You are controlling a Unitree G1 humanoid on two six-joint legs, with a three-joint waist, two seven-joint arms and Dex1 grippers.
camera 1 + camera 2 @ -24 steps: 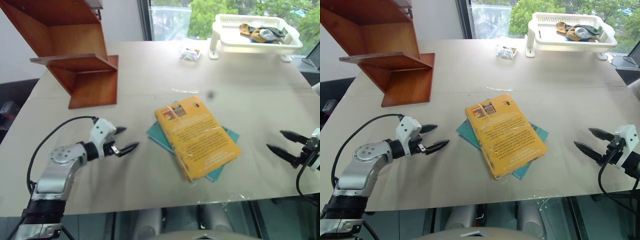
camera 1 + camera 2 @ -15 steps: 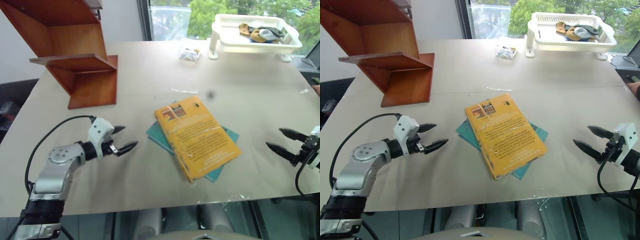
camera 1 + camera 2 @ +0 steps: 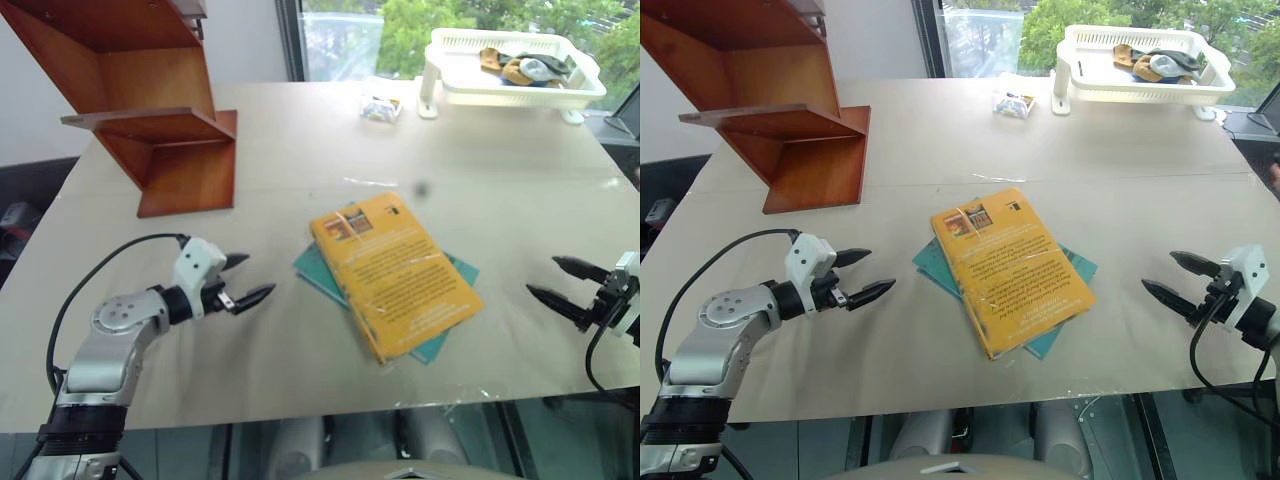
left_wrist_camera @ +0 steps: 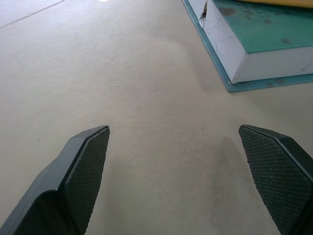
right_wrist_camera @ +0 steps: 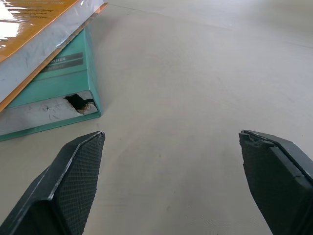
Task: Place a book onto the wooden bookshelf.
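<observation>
**Still at the start: book untouched, both jaws spread**

Nearest, the left gripper (image 3: 243,285) and right gripper (image 3: 555,287) hover by the tabletop's (image 3: 300,150) near side edges, jaws spread, empty. Between them the book (image 3: 395,272) lies mid-tabletop on a teal book (image 3: 445,338). Bare surface leads to the wooden bookshelf (image 3: 150,110) at the far left corner; lifting and placing remain.

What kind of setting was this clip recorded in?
Probably an indoor lab or office test bench beside a window: a large beige table holding staged props, a wooden bookshelf, stacked books and a white plastic basket, with green trees outside the glass.
</observation>
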